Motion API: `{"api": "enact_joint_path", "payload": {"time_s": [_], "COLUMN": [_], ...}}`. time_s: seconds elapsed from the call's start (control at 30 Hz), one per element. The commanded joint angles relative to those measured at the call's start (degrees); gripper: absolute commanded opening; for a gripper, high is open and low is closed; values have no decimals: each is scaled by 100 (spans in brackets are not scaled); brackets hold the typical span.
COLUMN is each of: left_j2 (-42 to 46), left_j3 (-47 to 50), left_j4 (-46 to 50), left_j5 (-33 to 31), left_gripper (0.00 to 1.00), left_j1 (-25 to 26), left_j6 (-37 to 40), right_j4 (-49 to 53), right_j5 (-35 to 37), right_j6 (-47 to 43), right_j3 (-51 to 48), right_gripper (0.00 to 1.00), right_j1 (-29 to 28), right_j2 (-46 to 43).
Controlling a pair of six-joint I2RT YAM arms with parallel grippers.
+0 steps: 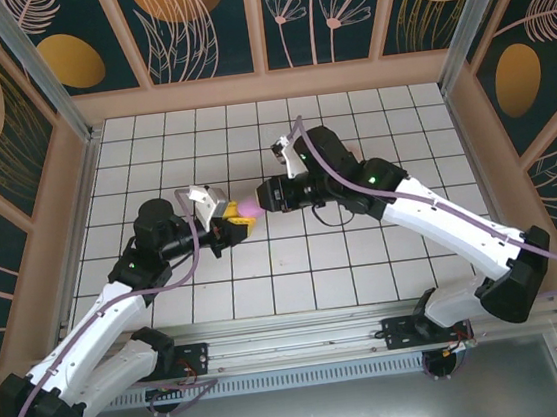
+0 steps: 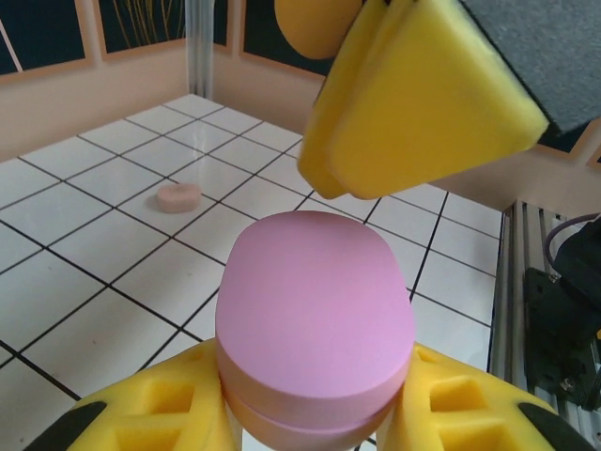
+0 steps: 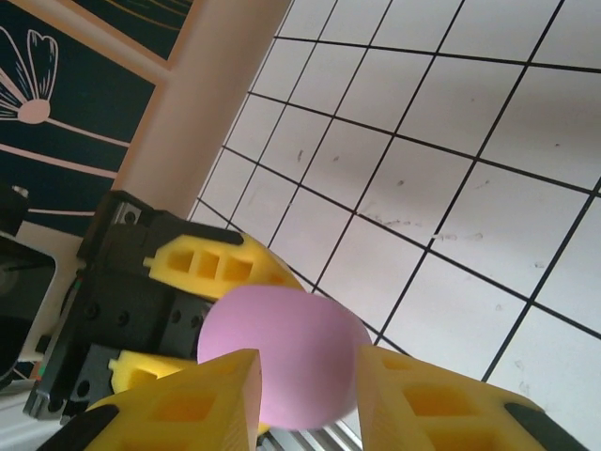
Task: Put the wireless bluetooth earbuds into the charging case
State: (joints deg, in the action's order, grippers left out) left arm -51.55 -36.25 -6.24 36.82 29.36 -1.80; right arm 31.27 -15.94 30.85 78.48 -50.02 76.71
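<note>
Pink charging case (image 2: 315, 319), clamped in the left gripper (image 2: 315, 413), seemingly to steady it; right gripper (image 3: 308, 376) close beside it, closure indiscernible.

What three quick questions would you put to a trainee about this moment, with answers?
1. True or false: the left hand holds the pink charging case between its yellow fingers.
2. The case looks: A) wide open, B) closed, C) split into two separate halves.
3. In the left wrist view, what lies alone on the tiles beyond the case?

Key: 1 true. 2 B. 3 a small pale pink round piece.
</note>
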Motion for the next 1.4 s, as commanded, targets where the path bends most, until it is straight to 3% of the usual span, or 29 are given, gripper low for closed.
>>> {"api": "enact_joint_path", "payload": {"time_s": [0.0, 0.13, 0.23, 0.83, 0.93, 1.07, 1.2, 1.37], "left_j2": [44, 92, 119, 145, 162, 204, 280, 371], "left_j3": [-181, -178, -156, -41, -14, 21, 35, 91], "left_j4": [-273, -295, -369, -749, -717, -653, -532, -343], "left_j5": [2, -8, -7, 76, 49, 12, -115, -208], "left_gripper": [0, 0, 0, 0, 0, 0, 16, 36], "left_j1": [30, 26, 33, 32, 28, 30, 32, 29], "left_j6": [-83, -92, -147, -400, -401, -378, -331, -224], "right_j4": [-17, -660, -1236, -2244, -2551, -2763, -2873, -3111], "right_j5": [123, -120, -443, -1518, -1671, -1745, -1689, -1484], "right_j6": [253, 839, 1210, 2213, 2360, 2443, 2621, 2866], "right_j3": [-192, -634, -946, -1354, -1443, -1502, -1580, -1826], "right_gripper": [34, 46, 50, 55, 50, 34, 23, 21], "right_j1": [32, 231, 307, 309, 315, 317, 390, 651], "right_j2": [-295, -575, -688, -141, -112, -121, -172, -295]}}
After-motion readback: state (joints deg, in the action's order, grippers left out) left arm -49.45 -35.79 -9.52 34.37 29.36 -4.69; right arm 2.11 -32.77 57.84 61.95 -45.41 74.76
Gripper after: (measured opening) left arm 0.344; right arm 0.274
